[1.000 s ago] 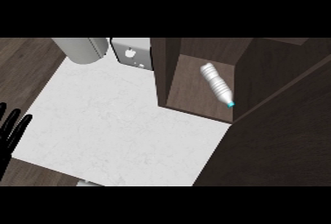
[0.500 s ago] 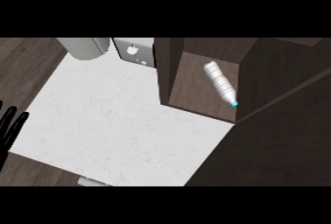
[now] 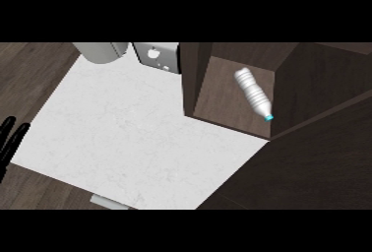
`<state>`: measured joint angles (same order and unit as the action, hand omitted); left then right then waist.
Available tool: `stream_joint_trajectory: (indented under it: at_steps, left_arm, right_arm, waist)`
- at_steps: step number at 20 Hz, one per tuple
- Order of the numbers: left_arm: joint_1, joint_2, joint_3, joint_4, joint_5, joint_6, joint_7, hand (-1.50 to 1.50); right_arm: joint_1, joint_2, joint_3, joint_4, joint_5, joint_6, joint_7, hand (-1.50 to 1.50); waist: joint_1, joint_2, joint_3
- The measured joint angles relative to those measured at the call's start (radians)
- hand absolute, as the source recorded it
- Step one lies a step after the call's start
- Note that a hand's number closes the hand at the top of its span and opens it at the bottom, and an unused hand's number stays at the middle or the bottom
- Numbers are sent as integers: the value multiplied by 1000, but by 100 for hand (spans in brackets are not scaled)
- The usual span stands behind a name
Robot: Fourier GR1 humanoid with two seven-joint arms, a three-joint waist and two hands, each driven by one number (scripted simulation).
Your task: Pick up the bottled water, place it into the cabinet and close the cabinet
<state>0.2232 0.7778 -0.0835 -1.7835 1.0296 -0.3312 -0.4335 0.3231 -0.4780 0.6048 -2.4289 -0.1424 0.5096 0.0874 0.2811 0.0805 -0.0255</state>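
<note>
The clear water bottle (image 3: 253,93) with a teal cap lies on its side on the floor of the dark wooden cabinet (image 3: 218,98), cap pointing toward the front right. A large dark cabinet door panel (image 3: 320,152) fills the right and lower right of the head view, beside the opening. My left hand (image 3: 10,142) shows at the far left edge, fingers straight and pointing up, holding nothing. My right hand does not show.
A white marble counter (image 3: 138,133) spreads across the middle. At the back stand a grey rounded container (image 3: 102,51) and a pale appliance (image 3: 156,56) next to the cabinet's left wall. Dark wood floor lies left of the counter.
The view has shifted slightly, so the cabinet and bottle sit a little further right. The dark door panel covers more of the lower right. The left hand stays put.
</note>
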Motion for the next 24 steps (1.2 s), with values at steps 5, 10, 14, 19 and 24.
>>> stream_joint_trajectory:
  at_steps: [5, 10, 14, 19, 24]
  left_arm:
    - [-8, 4, 1, 13, 2, -8, 6, -150]
    - [-13, 5, 2, 24, 5, -15, 9, -150]
    - [-16, 4, -1, 30, 8, -22, 13, -150]
    - [-20, 3, 2, 45, 11, -23, 15, -150]
    - [-17, -2, 2, 59, 16, -32, 15, -150]
  right_arm:
    - [-94, 37, -32, 34, -12, -24, 77, 150]
    - [-216, 57, -69, 104, -26, -24, 168, 150]
    - [-321, 92, -106, 183, -51, -33, 228, 150]
    - [-463, 163, -137, 317, -82, -66, 310, 150]
    - [-646, 276, -175, 501, -74, -155, 404, 150]
  waist:
    - [-2, -3, 0]
    - [3, -9, 1]
    - [2, -14, 2]
    - [-2, -19, 6]
    - [-12, -26, 11]
